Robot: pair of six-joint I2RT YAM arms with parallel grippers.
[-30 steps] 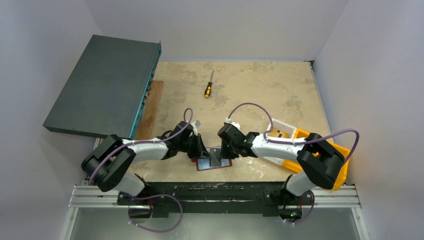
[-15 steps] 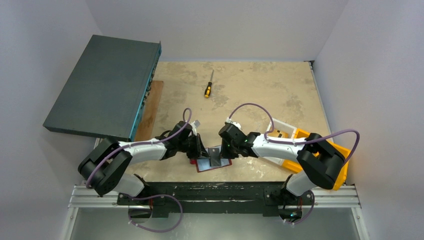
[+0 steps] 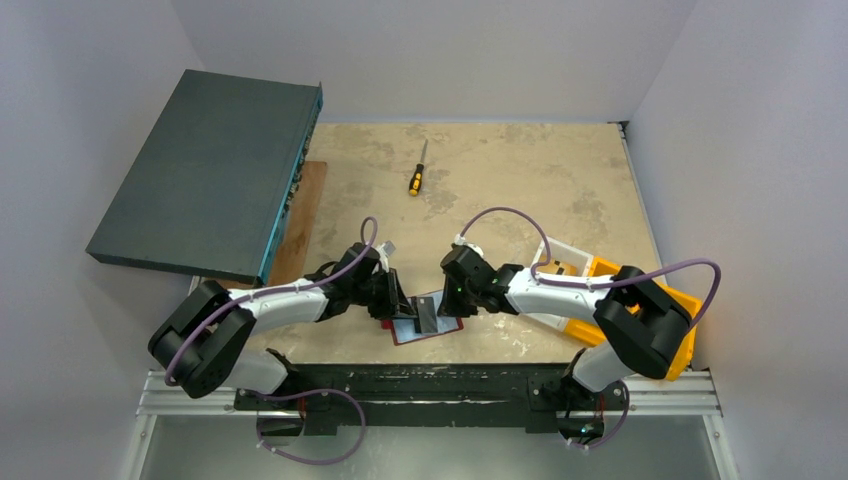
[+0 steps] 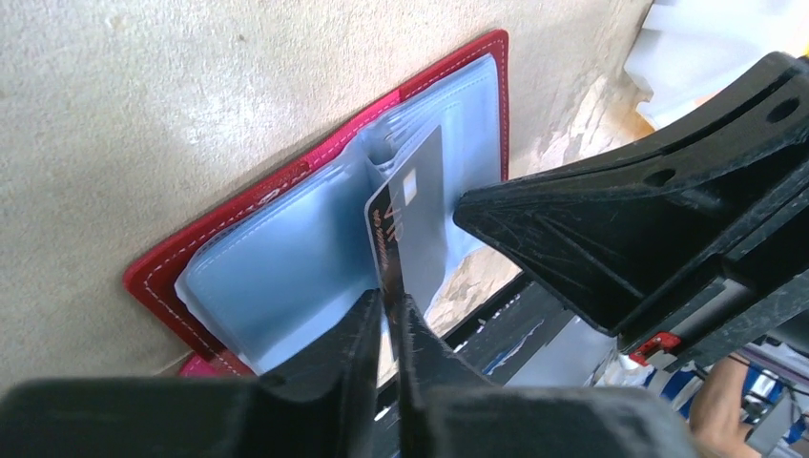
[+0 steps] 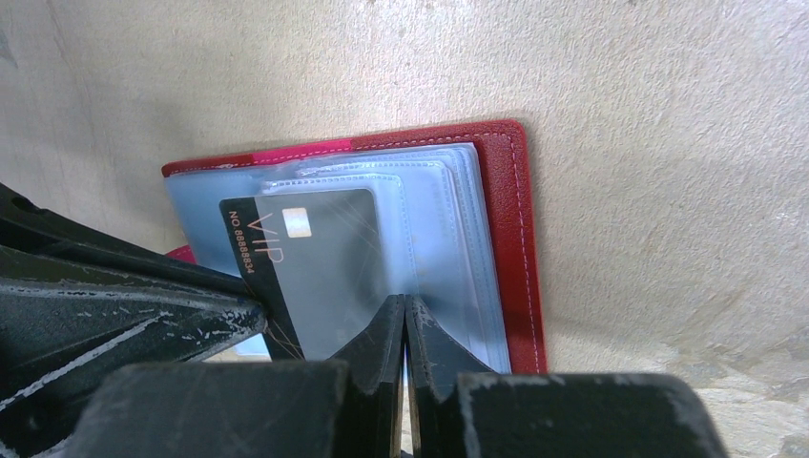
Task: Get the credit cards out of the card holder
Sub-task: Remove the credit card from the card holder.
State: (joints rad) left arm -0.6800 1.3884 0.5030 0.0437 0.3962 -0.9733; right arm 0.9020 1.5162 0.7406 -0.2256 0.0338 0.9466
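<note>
Left tool [image 4: 388,305] pinches the grey card [image 4: 412,224] over the open card holder [image 5: 512,239] — right tool [image 5: 404,313] closed.

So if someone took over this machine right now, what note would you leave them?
Left fingers: shut on the grey card.
Right fingers: shut, seemingly pinching a clear sleeve of the card holder.
The holder lies open on the table near the arms; the card stands tilted, partly out.
Done: holder opened, card gripped.
To do: pull it free, then check other sleeves.
</note>
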